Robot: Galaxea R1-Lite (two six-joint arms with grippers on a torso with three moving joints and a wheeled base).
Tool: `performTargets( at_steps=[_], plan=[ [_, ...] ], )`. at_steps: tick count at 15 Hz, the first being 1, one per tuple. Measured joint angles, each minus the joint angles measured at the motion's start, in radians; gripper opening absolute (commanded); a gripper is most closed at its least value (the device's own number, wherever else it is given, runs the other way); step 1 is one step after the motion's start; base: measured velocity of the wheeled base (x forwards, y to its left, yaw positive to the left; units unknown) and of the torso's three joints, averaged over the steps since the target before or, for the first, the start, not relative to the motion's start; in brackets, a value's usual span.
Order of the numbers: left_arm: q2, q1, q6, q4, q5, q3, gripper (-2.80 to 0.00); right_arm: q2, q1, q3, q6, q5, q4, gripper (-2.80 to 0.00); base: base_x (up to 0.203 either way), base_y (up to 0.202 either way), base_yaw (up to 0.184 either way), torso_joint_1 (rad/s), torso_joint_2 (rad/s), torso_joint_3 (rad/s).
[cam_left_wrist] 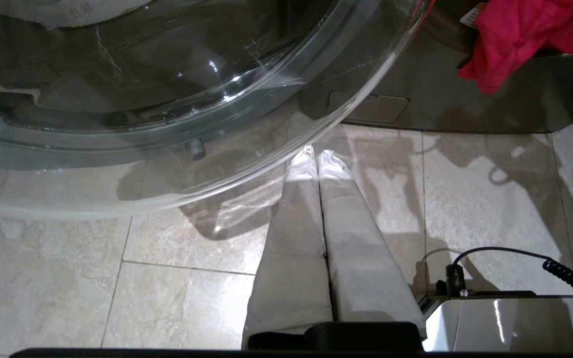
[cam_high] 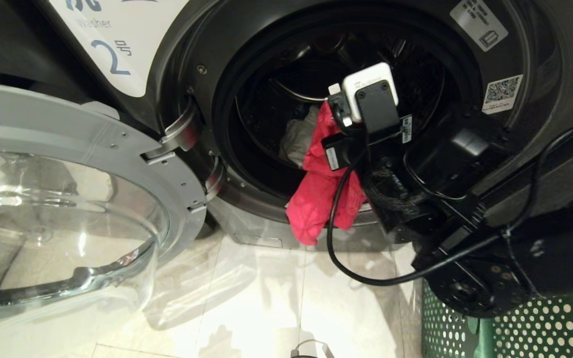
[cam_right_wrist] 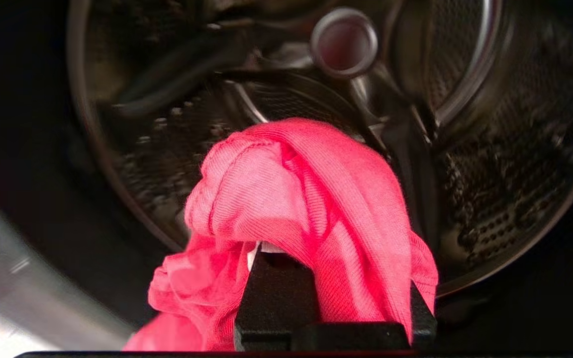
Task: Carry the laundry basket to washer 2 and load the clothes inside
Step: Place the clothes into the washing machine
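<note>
drum mouth (cam_high: 346, 64): open above, right gripper (cam_high: 329, 107) and red garment (cam_high: 316, 199) fill lower rim
door (cam_high: 67, 199): swung left, blocks that side
basket (cam_high: 515, 328): bottom right floor

The red garment (cam_right_wrist: 316, 209) is soft ribbed knit cloth. Washer 2 (cam_high: 540, 59) has a perforated metal drum (cam_right_wrist: 490, 164) and glossy glass door (cam_high: 57, 219). The floor tiles (cam_left_wrist: 167, 298) look polished stone.

Strong overhead light is thrown onto the pale floor tiles (cam_left_wrist: 192, 293), where bright patches and streaked reflections are cast beneath the open glass door (cam_high: 62, 214). Glare is seen on the door's curved glass. The drum (cam_right_wrist: 490, 164) of washer 2 (cam_high: 540, 44) is left dim, with detail lost in shadow. Motion blur is visible across the drum in the right wrist view, while the red garment (cam_right_wrist: 306, 209) is rendered sharply. Soft arm shadows are laid on the tiles.
</note>
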State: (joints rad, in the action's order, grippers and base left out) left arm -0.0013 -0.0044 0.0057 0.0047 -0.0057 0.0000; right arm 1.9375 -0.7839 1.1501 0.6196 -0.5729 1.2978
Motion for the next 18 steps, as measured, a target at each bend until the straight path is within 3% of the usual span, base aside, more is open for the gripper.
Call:
performTargets(
  at_steps=[8, 11, 13, 16, 18],
  plan=[
    [0.000, 0.000, 0.000, 0.000, 0.000, 0.000, -2.80, 0.329, 0.103, 0.479, -0.018, -0.043, -0.038, -2.80, 0.000, 0.000, 0.000, 0.000, 0.00, 0.000],
    [0.000, 0.000, 0.000, 0.000, 0.000, 0.000, -2.80, 0.422, 0.155, 0.711, -0.018, -0.057, -0.100, -2.80, 0.000, 0.000, 0.000, 0.000, 0.00, 0.000],
    [0.000, 0.000, 0.000, 0.000, 0.000, 0.000, -2.80, 0.471, 0.202, 0.773, -0.031, -0.065, -0.155, -2.80, 0.000, 0.000, 0.000, 0.000, 0.00, 0.000],
    [0.000, 0.000, 0.000, 0.000, 0.000, 0.000, -2.80, 0.505, 0.227, 0.797, -0.050, -0.187, -0.212, -2.80, 0.000, 0.000, 0.000, 0.000, 0.00, 0.000],
    [0.000, 0.000, 0.000, 0.000, 0.000, 0.000, -2.80, 0.504, 0.260, 0.801, -0.120, -0.291, -0.290, -2.80, 0.000, 0.000, 0.000, 0.000, 0.00, 0.000]
  ],
)
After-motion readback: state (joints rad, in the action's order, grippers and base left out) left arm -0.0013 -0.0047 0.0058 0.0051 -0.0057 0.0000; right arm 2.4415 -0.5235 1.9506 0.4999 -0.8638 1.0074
